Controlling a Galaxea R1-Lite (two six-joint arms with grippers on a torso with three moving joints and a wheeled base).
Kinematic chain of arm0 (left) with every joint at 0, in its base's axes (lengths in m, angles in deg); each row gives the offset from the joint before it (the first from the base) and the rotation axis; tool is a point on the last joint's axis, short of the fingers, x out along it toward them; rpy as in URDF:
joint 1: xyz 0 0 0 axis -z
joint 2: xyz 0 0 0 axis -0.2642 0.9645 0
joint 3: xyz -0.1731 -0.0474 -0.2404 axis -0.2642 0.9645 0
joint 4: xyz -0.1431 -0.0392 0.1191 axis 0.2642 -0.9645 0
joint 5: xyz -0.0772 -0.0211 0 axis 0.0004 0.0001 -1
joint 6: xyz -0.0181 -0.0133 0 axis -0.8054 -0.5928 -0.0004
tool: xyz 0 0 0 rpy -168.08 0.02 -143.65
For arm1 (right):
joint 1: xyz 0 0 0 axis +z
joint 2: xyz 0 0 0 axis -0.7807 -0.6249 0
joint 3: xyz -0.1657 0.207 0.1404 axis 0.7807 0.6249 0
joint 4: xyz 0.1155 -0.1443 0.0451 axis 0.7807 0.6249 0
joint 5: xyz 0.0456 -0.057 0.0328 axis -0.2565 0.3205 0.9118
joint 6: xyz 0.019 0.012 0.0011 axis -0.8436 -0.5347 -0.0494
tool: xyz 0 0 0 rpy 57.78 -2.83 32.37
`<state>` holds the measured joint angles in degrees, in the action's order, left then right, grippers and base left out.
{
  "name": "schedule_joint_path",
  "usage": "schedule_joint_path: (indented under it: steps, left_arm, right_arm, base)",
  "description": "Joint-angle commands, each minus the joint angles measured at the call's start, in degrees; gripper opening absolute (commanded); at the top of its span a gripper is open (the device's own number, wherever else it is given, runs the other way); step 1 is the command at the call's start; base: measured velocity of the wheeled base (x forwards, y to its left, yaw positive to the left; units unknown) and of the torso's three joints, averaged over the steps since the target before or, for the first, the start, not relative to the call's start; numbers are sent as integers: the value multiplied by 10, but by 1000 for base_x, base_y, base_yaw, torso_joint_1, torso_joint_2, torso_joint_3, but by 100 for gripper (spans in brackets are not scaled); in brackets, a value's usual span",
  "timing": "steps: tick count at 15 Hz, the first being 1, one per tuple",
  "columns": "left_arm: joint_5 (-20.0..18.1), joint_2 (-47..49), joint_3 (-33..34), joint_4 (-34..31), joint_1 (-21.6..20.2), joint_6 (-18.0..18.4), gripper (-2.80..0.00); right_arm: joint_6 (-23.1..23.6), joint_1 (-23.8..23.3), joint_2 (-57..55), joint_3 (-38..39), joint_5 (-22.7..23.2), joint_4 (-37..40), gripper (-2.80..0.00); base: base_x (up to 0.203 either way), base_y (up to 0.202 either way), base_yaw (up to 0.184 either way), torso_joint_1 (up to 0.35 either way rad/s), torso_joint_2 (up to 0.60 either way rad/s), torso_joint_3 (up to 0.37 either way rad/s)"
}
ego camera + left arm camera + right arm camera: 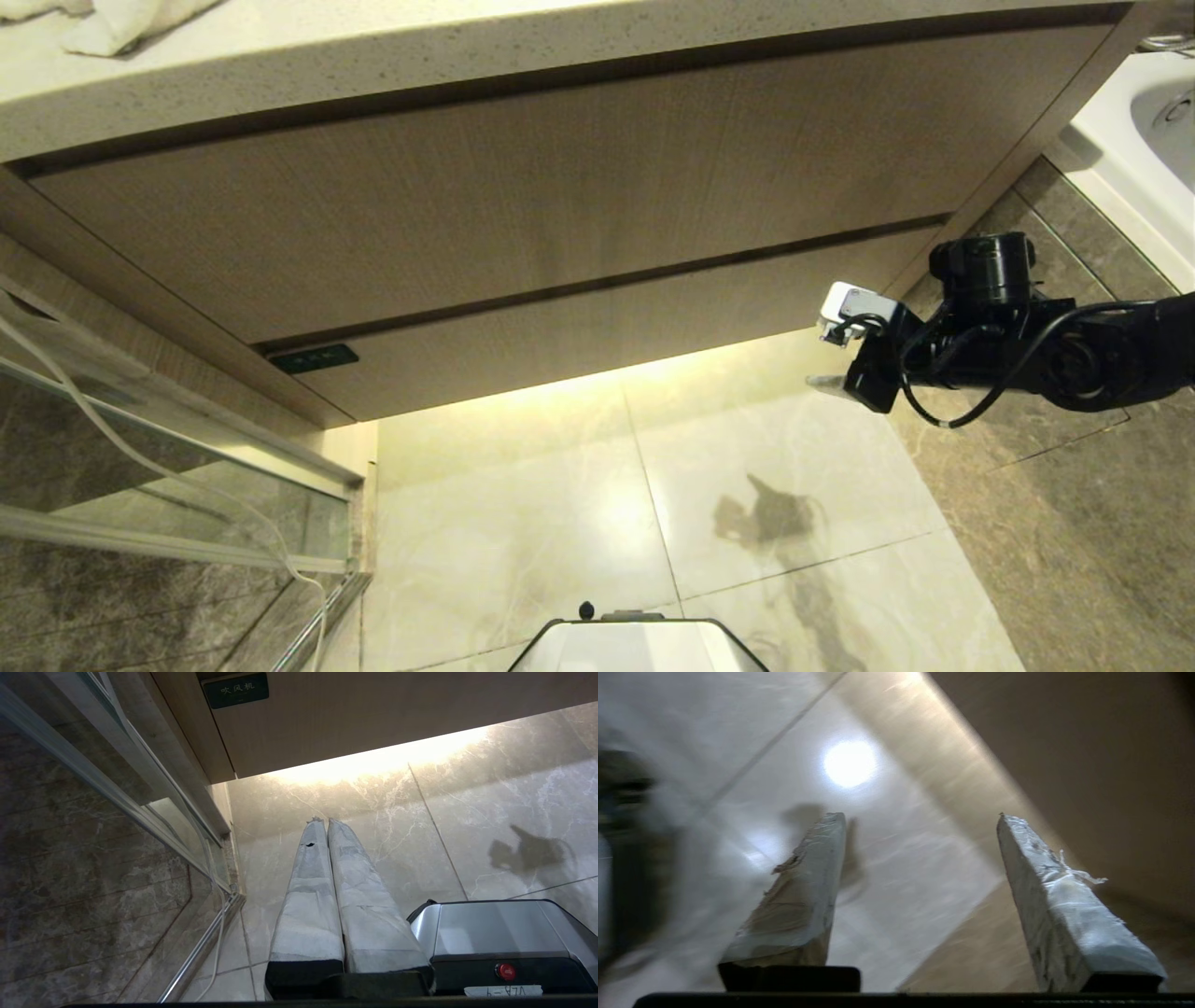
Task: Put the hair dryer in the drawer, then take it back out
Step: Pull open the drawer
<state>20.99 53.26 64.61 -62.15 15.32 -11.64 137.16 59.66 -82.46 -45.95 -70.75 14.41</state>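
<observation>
Glossy marble floor tiles (523, 504) under right gripper (920, 821), taped jaws spread, empty, near the shut wood-grain drawer (597, 336); left gripper (324, 823) jaws pressed together well above the floor; hair dryer not visible.

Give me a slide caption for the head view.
Right gripper open beside the closed drawer, above the tile floor.
</observation>
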Motion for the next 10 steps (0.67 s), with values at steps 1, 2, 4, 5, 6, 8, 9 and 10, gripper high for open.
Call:
schedule_joint_path:
  steps: [1,2,4,5,6,8,9,10]
  left_arm:
    - [0,-1,0,0,0,0,-280]
    - [0,-1,0,0,0,0,-280]
    - [0,0,0,1,0,0,-280]
    - [0,0,0,0,0,0,-280]
    - [0,-1,0,0,0,0,-280]
    - [0,-1,0,0,0,0,-280]
    - [0,0,0,0,0,0,-280]
    - [0,0,0,0,0,0,-280]
  right_arm:
    - [98,-3,-36,45,4,-237,0]
    - [117,-4,-55,69,7,-333,0]
    - [139,-3,-103,86,16,-401,0]
    - [144,-3,-124,73,24,-429,0]
    - [147,-2,-135,63,29,-452,0]
    - [147,3,-179,28,30,-492,0]
    - [144,6,-192,11,30,-498,0]
    - [141,8,-204,-4,29,-499,0]
  base:
    - [0,0,0,0,0,0]
    - [0,0,0,0,0,0]
    - [0,0,0,0,0,0]
    - [0,0,0,0,0,0]
    - [0,0,0,0,0,0]
    - [0,0,0,0,0,0]
    - [0,0,0,0,0,0]
    - [0,0,0,0,0,0]
